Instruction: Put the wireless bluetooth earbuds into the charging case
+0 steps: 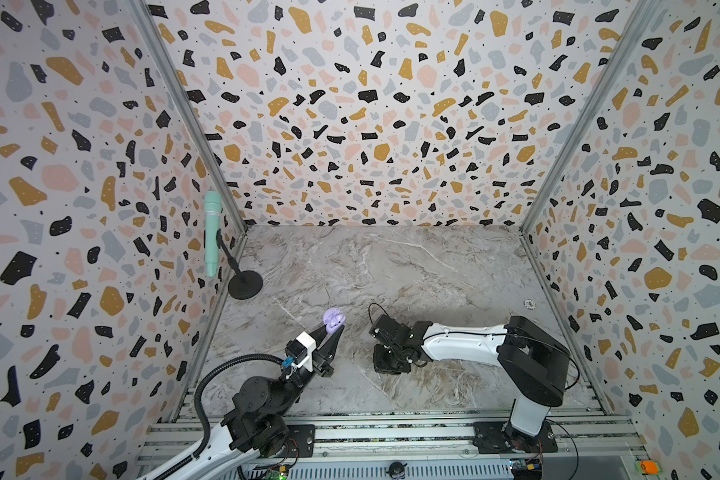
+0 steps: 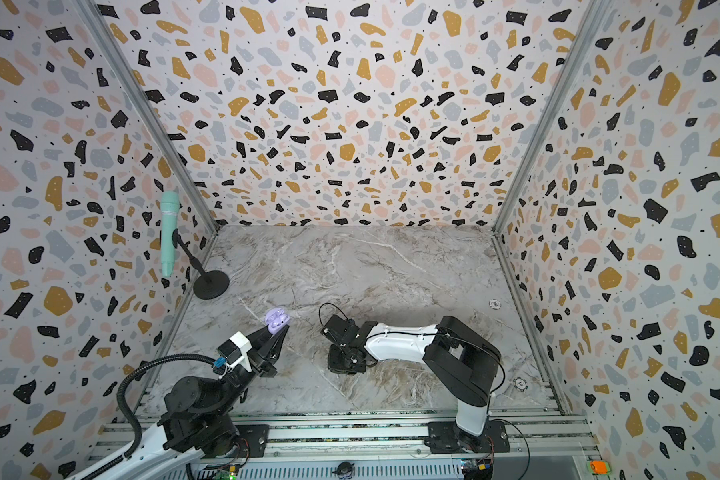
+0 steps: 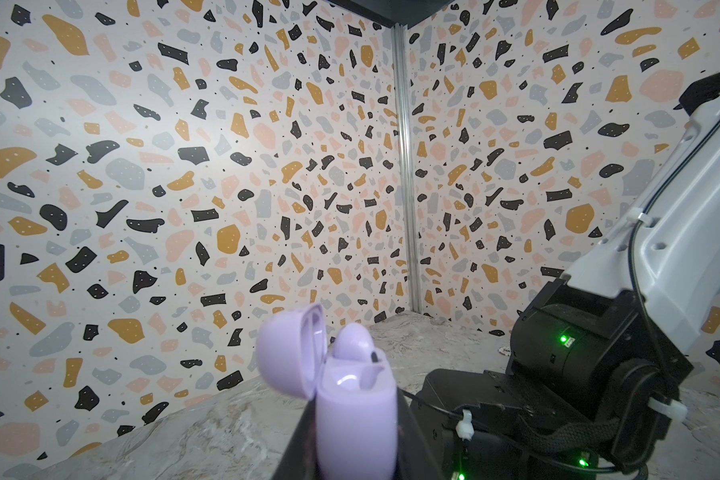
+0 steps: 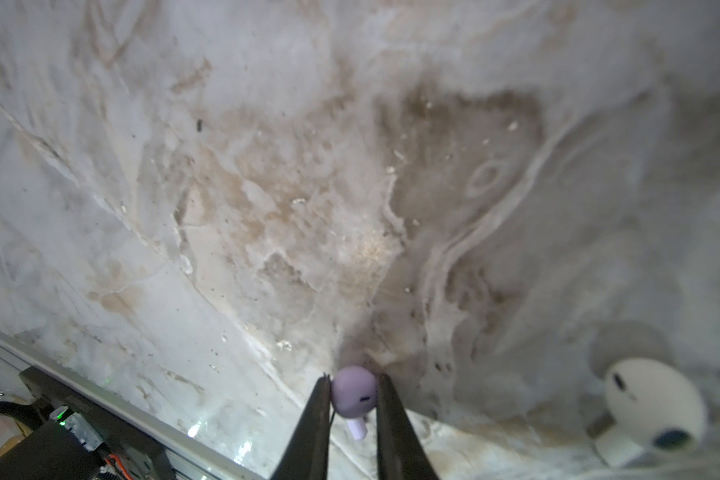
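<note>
Lavender plastic fills my left gripper [image 1: 332, 332]: its jaws are clamped on the open case [image 1: 334, 319], lower left of centre in both top views. One lavender earbud [image 3: 352, 340] sits inside it. My right gripper [image 4: 353, 384], lower centre, has its open jaws around a second lavender earbud [image 4: 354, 395] down by the marble table [image 4: 267, 187]. A white earbud [image 4: 653, 407] lies nearby, apart.

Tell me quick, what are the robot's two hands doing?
Left gripper: closed, holding the open purple case.
Right gripper: part open around a purple earbud.
</note>
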Available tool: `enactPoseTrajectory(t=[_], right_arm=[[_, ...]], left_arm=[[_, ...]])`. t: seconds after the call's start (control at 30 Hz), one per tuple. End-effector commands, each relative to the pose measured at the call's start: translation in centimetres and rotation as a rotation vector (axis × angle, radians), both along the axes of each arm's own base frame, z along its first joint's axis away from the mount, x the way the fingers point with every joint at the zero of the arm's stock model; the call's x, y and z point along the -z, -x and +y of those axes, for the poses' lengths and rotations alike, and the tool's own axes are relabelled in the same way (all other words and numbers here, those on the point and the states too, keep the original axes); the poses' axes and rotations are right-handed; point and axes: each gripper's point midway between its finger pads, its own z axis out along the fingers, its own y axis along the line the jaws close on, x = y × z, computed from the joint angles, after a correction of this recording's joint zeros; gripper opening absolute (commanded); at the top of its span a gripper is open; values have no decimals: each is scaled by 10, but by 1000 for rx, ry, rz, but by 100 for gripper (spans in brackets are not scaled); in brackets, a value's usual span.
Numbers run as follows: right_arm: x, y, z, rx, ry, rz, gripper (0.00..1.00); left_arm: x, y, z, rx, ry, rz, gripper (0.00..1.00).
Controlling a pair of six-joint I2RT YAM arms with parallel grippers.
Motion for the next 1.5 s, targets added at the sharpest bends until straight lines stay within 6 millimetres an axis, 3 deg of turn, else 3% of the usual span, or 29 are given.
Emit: enactPoseTrajectory(t=[0.0, 1.07, 1.47], right_arm=[[14, 8, -22, 21, 63, 26, 21], [-55, -9, -9, -32, -345, -199, 20], [-82, -14, -17, -43, -438, -270, 20]], left_arm=[[-13, 5, 1, 12, 27, -36, 0], [6, -4, -16, 45, -15, 40, 0], [16, -9, -25, 54, -42, 83, 0]])
